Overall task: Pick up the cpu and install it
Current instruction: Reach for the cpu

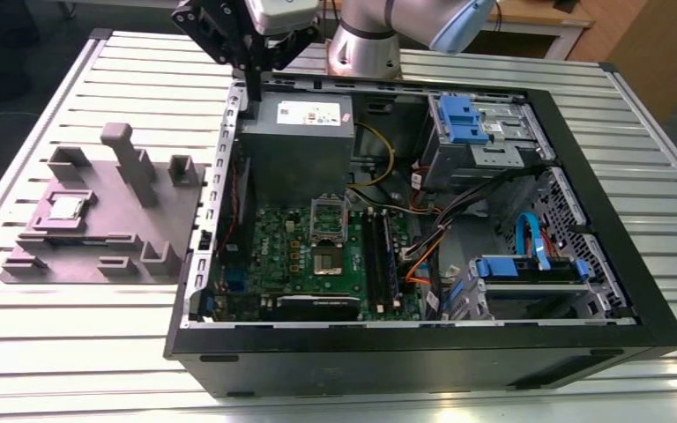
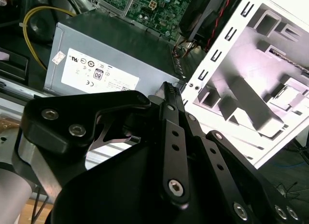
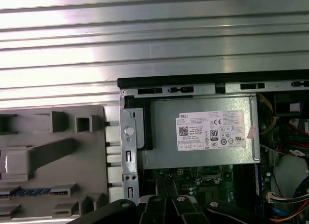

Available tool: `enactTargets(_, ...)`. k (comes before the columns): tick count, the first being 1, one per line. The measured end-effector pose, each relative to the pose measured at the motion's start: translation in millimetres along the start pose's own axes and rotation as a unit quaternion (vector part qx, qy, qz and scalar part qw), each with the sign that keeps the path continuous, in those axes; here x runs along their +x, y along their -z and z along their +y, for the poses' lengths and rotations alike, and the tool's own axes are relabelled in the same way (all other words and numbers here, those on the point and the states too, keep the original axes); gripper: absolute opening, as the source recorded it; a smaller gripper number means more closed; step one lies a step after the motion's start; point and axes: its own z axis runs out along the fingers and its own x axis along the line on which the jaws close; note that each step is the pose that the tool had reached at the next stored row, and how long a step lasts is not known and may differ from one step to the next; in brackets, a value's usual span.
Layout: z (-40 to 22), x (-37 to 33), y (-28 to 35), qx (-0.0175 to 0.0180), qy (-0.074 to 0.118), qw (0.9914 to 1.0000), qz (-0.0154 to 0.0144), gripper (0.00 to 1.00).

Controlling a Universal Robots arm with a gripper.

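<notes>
The cpu (image 1: 66, 209), a small silvery square chip, lies flat in a recess of the grey fixture block (image 1: 138, 229) at the exterior view's left; in the first wrist view the cpu (image 3: 17, 163) is a pale square on that block. My gripper (image 1: 251, 69) hangs over the rear rim of the open computer case, well away from the cpu, and holds nothing. In the second wrist view the black fingers (image 2: 170, 113) meet at the tip, so the gripper (image 2: 166, 88) is shut. On the green motherboard (image 1: 279, 256) the socket (image 1: 329, 233) has its frame raised.
A large grey box with a white label (image 1: 297, 132) sits in the case just below the gripper. Blue drive bays (image 1: 474, 119) and cable bundles (image 1: 433, 229) fill the exterior view's right of the case. The slatted metal table (image 1: 80, 352) carries everything.
</notes>
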Motion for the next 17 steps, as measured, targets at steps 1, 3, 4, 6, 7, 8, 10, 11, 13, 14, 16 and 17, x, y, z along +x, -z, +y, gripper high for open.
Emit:
enactTargets(1, 0.0, 0.2, 0.0, 0.0, 0.0, 1.0, 0.0, 0.1)
enactTargets(3, -0.1, 1.5, -0.1, 0.0, 0.0, 1.0, 0.0, 0.1)
enactTargets(4, -0.1, 1.5, -0.1, 0.0, 0.0, 1.0, 0.0, 0.1)
enactTargets(6, -0.2, 2.0, -0.1, 0.0, 0.0, 1.0, 0.0, 0.1)
enactTargets(7, -0.2, 2.3, -0.1, 0.0, 0.0, 1.0, 0.0, 0.1)
enactTargets(8, -0.2, 2.6, -0.1, 0.0, 0.0, 1.0, 0.0, 0.1)
enactTargets(10, -0.3, 3.3, -0.1, 0.0, 0.0, 1.0, 0.0, 0.1)
enactTargets(11, -0.3, 3.7, -0.1, 0.0, 0.0, 1.0, 0.0, 0.1)
enactTargets(13, -0.3, 4.5, -0.1, 0.0, 0.0, 1.0, 0.0, 0.1)
enactTargets(14, -0.4, 4.9, -0.1, 0.0, 0.0, 1.0, 0.0, 0.1)
enactTargets(16, -0.4, 5.8, -0.1, 0.0, 0.0, 1.0, 0.0, 0.1)
enactTargets(17, -0.5, 6.2, -0.1, 0.0, 0.0, 1.0, 0.0, 0.1)
